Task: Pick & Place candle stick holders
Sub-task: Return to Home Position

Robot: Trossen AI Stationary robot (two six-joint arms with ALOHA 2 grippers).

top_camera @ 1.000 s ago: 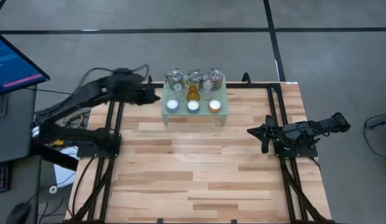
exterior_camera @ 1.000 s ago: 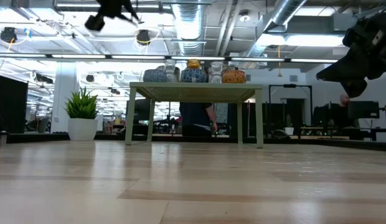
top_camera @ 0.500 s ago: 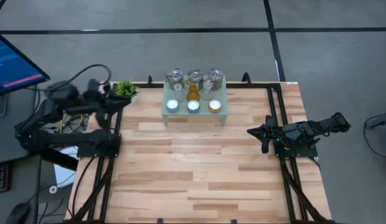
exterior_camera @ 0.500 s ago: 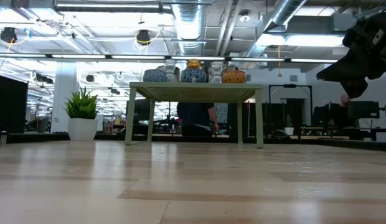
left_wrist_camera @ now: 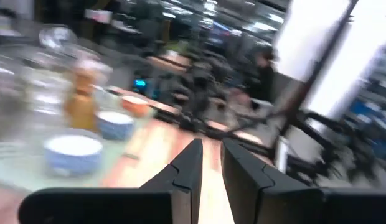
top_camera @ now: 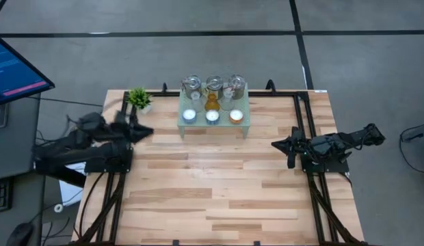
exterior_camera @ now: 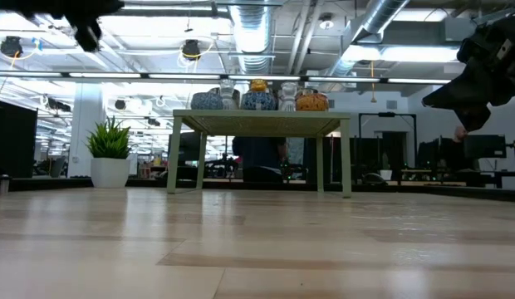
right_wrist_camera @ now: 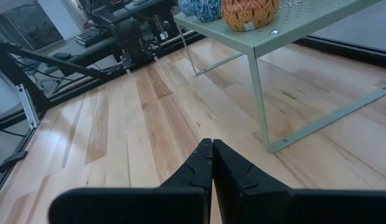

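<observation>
Glass candle holders (top_camera: 214, 86) atop pale green mesh stand (top_camera: 198, 128), left tool (top_camera: 142, 131) narrowly apart at wooden tabletop's (top_camera: 212, 191) left edge, right tool (top_camera: 279, 145) pressed together.

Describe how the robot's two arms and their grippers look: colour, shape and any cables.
The left arm and right arm are black, built of slim jointed segments; thin dark cables run beside the left one. The left gripper and right gripper each have two flat black fingers tapering to angular tips. No markings show.
</observation>
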